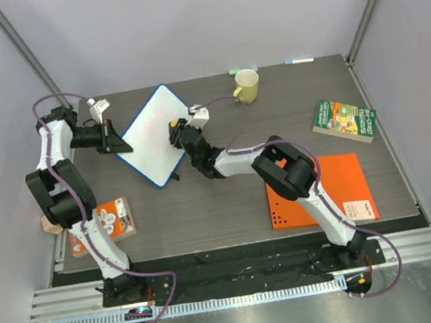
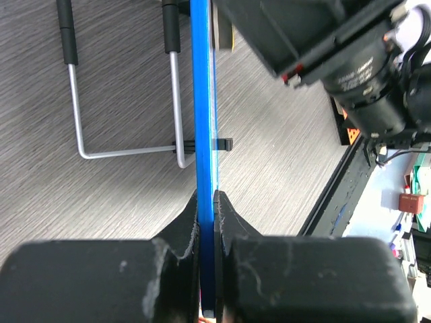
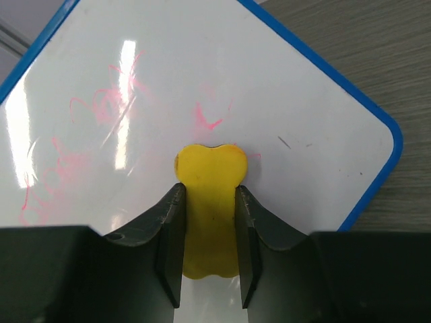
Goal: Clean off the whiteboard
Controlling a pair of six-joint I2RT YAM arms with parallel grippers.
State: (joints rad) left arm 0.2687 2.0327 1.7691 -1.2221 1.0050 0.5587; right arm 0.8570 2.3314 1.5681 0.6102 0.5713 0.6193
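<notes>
The left gripper is pinched tight on the thin blue rim of the flat white rectangular whiteboard. In the left wrist view the board runs edge-on straight out from between the fingers. A bent grey metal wire leg lies to the left of that edge, over the dark wood-grain table.

The right gripper holds a soft yellow eraser with lobed ends, its jaws narrow and pressed on the eraser's two sides. The eraser's far end sticks out past the fingertips and touches the white face of the board. Faint pink-red scribbles lie beyond and to the left of the fingertips, and a small red stroke sits just past the eraser's tip.

In the top view the two grippers meet the board from opposite sides. Well off to the right gripper's side sit a pale yellow mug, a green book and a flat orange sheet.
</notes>
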